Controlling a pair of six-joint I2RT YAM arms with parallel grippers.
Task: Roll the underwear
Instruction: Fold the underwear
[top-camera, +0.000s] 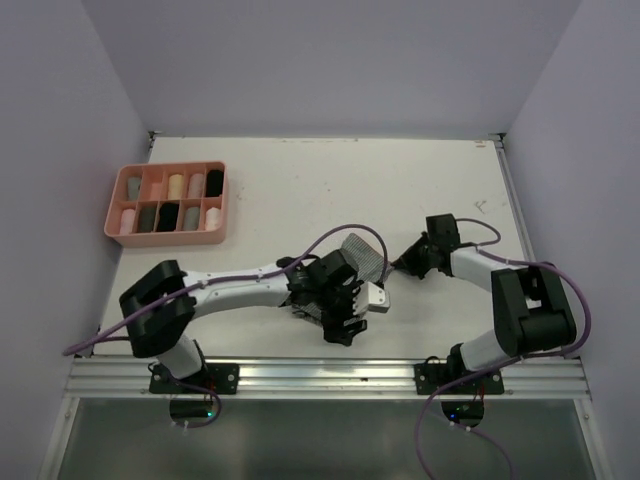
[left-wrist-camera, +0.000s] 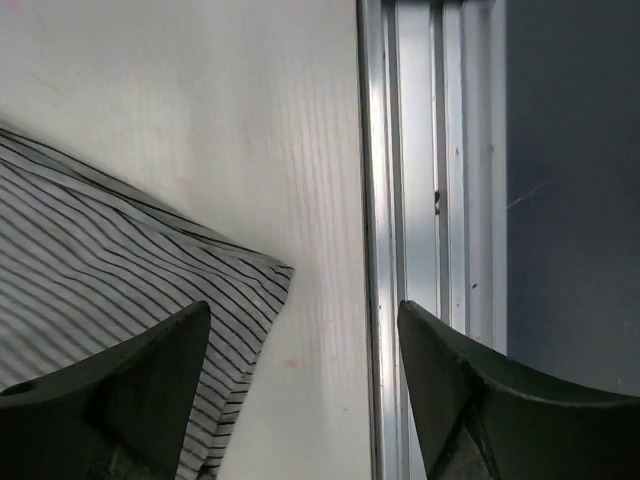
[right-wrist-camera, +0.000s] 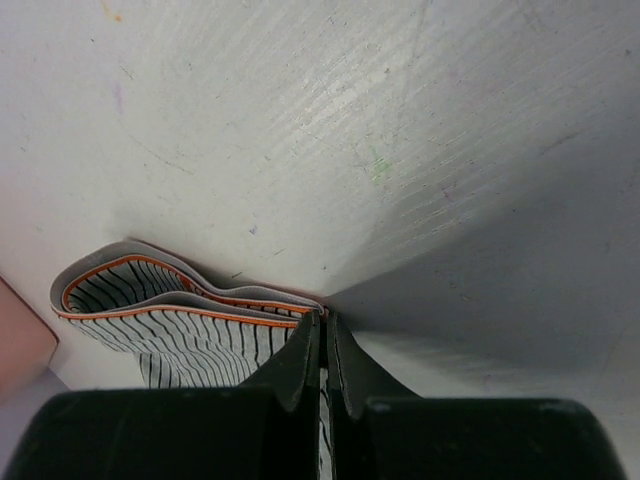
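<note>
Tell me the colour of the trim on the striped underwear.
Orange trim on the underwear; the right wrist view shows it best.

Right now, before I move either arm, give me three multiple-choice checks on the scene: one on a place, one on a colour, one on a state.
1. Where does the pink tray sit?
A. Far left part of the table
B. Near right corner
C. Under the right arm

2. What colour edges the striped underwear?
A. Green
B. Orange
C. Blue

3. How is the right end effector?
A. Wide open
B. Shut on the striped underwear
C. Shut on nothing

Answers:
1 A: the top view shows it at the far left, away from both arms.
2 B: an orange line runs along the folded hem.
3 B: its wrist view shows it pinching the striped fabric.
</note>
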